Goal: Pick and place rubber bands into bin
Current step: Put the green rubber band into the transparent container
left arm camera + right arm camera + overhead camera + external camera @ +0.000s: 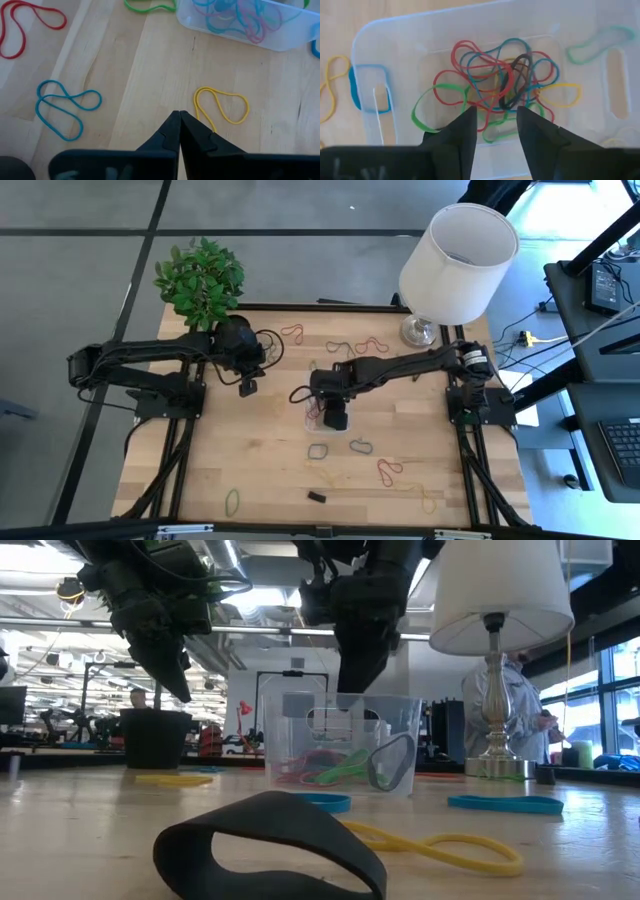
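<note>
The bin [470, 35] is a clear tray near the table's middle [311, 416], holding a tangle of red, green, blue, yellow and black rubber bands [505, 85]. My right gripper [495, 122] hangs open just above the bin [345, 745], fingers pointing down and holding nothing. My left gripper [179, 120] is shut and empty and hovers above the table left of the bin [247, 387]. Below it lie a yellow band [222, 105], a blue band [62, 107] and a red band [25, 25] flat on the wood.
More bands lie scattered: red [292, 332] toward the far edge, green [360, 447], red [388, 470] and yellow [233, 500] toward the near edge, and a wide black band [270, 840] at the near edge. A lamp [455, 260] and a potted plant [200, 280] stand at the far edge.
</note>
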